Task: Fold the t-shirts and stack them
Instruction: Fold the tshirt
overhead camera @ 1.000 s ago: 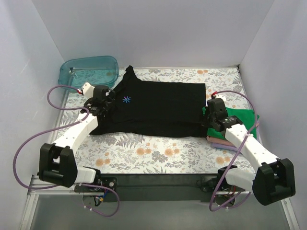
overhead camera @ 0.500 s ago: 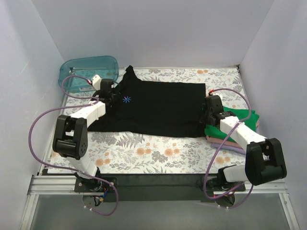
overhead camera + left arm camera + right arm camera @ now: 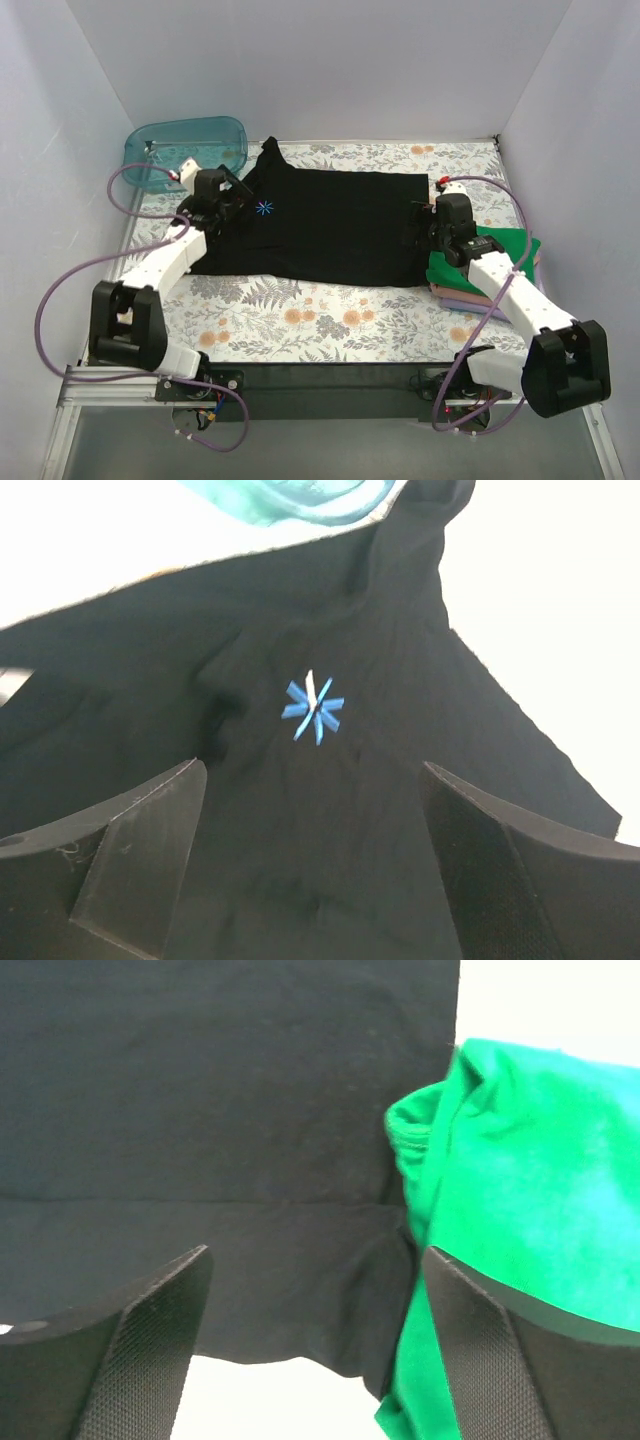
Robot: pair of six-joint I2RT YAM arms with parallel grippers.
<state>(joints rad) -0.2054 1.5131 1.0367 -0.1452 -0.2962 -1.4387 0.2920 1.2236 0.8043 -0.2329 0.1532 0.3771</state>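
Observation:
The black t-shirt (image 3: 330, 225) lies spread flat across the middle of the table, its blue starburst mark (image 3: 265, 208) near the left end. My left gripper (image 3: 232, 200) hovers open just left of the mark, nothing between its fingers. In the left wrist view the mark (image 3: 313, 708) sits ahead of the open left gripper (image 3: 312, 780). My right gripper (image 3: 425, 225) stands open over the shirt's right edge. Its wrist view shows the right gripper (image 3: 317, 1255) above black cloth (image 3: 220, 1110), the green t-shirt (image 3: 520, 1190) beside it. The green t-shirt (image 3: 500, 250) tops tan-pink (image 3: 452, 291) and lavender (image 3: 470, 303) ones.
A teal plastic tub (image 3: 185, 150) stands at the back left corner, close to the black shirt's sleeve (image 3: 270, 152). White walls enclose the flowered table (image 3: 330, 320) on three sides. The folded stack reaches the table's right edge.
Both grippers have opened and let go of the black t-shirt. The left one moved away from me toward the tub, then back a little. The right one shifted slightly away from me.

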